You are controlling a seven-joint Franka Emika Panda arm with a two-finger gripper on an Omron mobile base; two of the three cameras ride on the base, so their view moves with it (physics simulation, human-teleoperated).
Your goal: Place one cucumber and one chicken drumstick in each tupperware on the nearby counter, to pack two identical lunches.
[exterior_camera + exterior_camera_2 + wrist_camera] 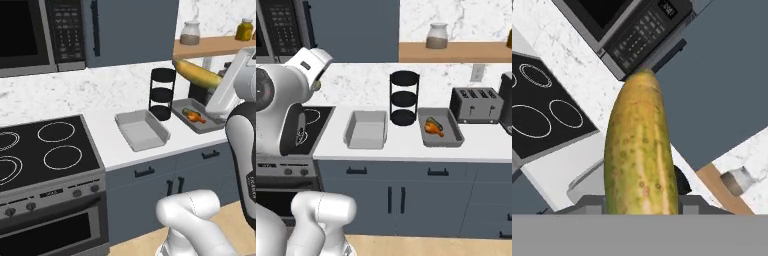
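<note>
Two grey tupperware trays sit on the white counter (115,150), either side of a black rack (163,94). One tray (441,134) has a drumstick (432,128) and something green; the other tray (142,130) is bare. Jaws clamp a yellowish cucumber (197,73), held high. Next, I reckon, it lowers into the bare tray.

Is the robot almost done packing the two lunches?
About halfway. The right tupperware already holds a chicken drumstick and something green beside it, likely a cucumber. The left tupperware has nothing in it. The gripper has its jaws shut on a yellowish-green cucumber, held high. That one still needs placing, then another drumstick.
</note>
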